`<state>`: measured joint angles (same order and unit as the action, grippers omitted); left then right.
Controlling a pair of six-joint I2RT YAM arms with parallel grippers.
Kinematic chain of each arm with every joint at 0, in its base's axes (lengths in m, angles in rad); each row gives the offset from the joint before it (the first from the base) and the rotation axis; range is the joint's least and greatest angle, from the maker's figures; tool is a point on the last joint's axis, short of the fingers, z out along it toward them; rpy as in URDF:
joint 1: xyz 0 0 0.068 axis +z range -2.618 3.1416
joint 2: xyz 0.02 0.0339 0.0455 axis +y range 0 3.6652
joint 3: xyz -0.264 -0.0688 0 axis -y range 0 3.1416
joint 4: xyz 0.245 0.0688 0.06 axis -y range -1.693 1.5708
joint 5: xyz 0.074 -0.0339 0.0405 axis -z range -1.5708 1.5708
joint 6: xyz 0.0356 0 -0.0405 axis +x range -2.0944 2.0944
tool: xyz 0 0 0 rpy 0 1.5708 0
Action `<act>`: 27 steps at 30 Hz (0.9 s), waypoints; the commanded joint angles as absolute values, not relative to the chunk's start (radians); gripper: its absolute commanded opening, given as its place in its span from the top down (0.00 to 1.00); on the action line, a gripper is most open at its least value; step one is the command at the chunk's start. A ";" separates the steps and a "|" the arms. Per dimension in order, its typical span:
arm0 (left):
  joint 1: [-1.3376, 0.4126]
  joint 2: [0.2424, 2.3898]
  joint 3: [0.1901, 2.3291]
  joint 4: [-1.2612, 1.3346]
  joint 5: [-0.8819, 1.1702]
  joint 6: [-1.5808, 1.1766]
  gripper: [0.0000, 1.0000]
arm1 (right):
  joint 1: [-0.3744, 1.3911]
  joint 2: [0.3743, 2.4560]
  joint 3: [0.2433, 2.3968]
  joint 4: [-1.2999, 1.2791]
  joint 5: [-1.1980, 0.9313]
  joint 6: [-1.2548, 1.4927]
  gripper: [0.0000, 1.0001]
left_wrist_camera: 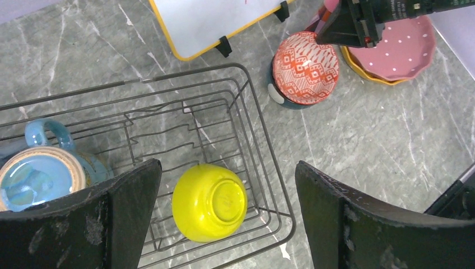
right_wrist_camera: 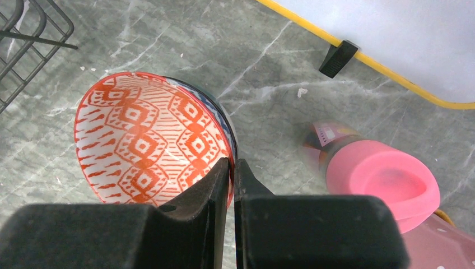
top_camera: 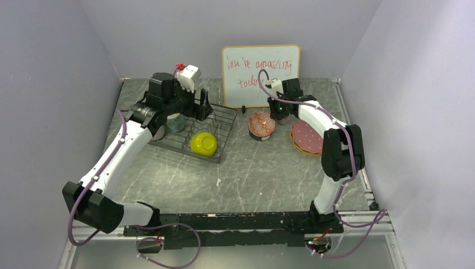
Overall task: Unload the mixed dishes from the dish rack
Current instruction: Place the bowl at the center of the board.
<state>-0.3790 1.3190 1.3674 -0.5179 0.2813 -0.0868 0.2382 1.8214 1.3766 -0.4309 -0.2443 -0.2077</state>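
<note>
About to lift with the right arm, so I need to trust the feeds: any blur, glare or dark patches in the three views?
Right wrist: patterned bowl sharp, pink bottle soft and blurred, right gripper a black mass. Left wrist: crisp, the yellow bowl showing a mild highlight. Top external: even light, soft shadows, no glare.

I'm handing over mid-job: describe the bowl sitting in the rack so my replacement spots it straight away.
Find the black wire dish rack left of the whiteboard. In its near right corner lies the yellow bowl, tipped so its base shows. It is plain bright yellow, unlike the blue mug farther left in the rack.
</note>
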 commanded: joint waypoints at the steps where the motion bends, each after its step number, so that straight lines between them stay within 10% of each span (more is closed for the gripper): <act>1: -0.374 1.310 1.359 -0.481 0.235 -0.041 0.06 | 0.233 1.825 1.356 -0.399 -0.251 -0.221 0.88; 12: -0.374 1.321 1.321 -0.483 0.168 0.042 0.06 | 0.234 1.806 1.360 -0.407 -0.265 -0.217 0.76; 27: -0.374 1.323 1.179 -0.539 0.234 0.065 0.06 | 0.233 1.592 1.349 -0.431 -0.293 -0.232 0.30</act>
